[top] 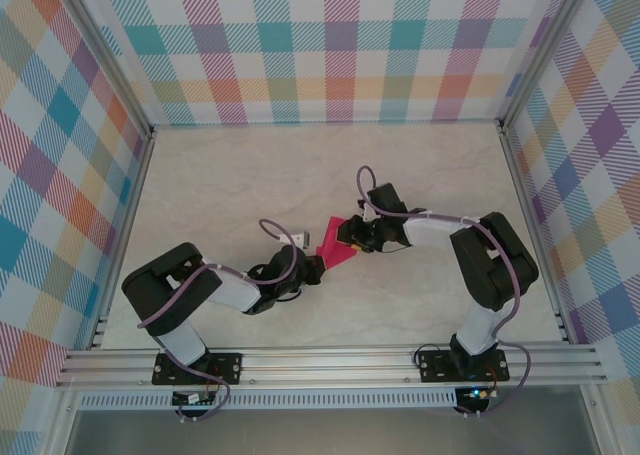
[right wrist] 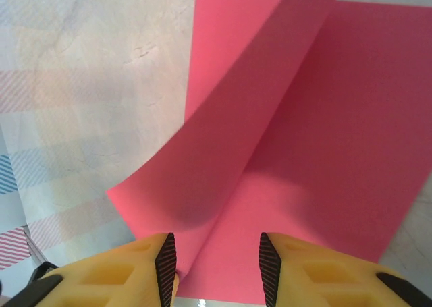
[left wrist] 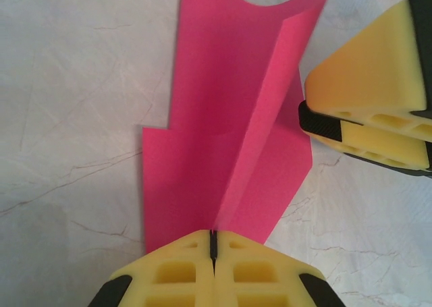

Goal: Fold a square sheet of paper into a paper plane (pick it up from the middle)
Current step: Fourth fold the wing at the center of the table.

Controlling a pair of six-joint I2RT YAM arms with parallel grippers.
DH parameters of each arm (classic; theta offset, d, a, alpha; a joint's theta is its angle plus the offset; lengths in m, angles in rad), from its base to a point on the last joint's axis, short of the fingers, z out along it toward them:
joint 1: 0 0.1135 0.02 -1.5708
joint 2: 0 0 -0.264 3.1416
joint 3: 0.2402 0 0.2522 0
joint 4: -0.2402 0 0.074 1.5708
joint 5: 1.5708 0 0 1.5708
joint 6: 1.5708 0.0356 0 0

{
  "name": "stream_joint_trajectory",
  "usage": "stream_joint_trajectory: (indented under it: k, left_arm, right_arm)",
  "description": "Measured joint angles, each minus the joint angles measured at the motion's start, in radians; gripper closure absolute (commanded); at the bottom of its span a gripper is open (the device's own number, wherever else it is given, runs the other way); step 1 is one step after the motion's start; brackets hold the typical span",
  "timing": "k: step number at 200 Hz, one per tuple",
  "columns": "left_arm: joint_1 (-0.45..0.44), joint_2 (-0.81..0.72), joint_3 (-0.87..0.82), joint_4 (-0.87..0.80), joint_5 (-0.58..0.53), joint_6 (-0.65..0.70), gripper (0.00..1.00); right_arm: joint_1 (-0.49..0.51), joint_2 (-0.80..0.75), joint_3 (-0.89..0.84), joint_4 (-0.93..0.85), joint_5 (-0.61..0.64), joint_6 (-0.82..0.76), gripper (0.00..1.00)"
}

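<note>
The square sheet of paper (top: 338, 243) is crimson-pink and lies between my two grippers near the middle of the table. In the left wrist view the sheet of paper (left wrist: 223, 118) has a long crease running away from my left gripper (left wrist: 213, 243), which is shut on that crease at the near edge. My left gripper (top: 318, 267) is at the sheet's lower left. My right gripper (right wrist: 217, 260) is open, its ribbed pads either side of the sheet of paper (right wrist: 304, 152), where one flap curls up over the other. My right gripper (top: 355, 243) is at the sheet's right edge, and its yellow fingers (left wrist: 364, 104) are close beside the paper.
The table (top: 250, 175) is pale marble-patterned, boxed in by checked walls (top: 330, 45) at the back and both sides. A metal rail (top: 330, 360) carrying both arm bases runs along the near edge.
</note>
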Motion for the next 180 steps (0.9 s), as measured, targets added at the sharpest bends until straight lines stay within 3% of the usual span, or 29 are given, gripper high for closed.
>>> stream_joint_trajectory:
  k: [63, 180]
  left_arm:
    - [0.023, 0.001, -0.008, 0.013, 0.019, -0.1, 0.98]
    - [0.048, 0.02, 0.002, 0.01, 0.072, -0.144, 0.98]
  right_arm:
    - [0.0, 0.06, 0.025, 0.004, -0.037, -0.003, 0.6]
    - [0.008, 0.099, 0.068, 0.002, -0.057, -0.029, 0.46]
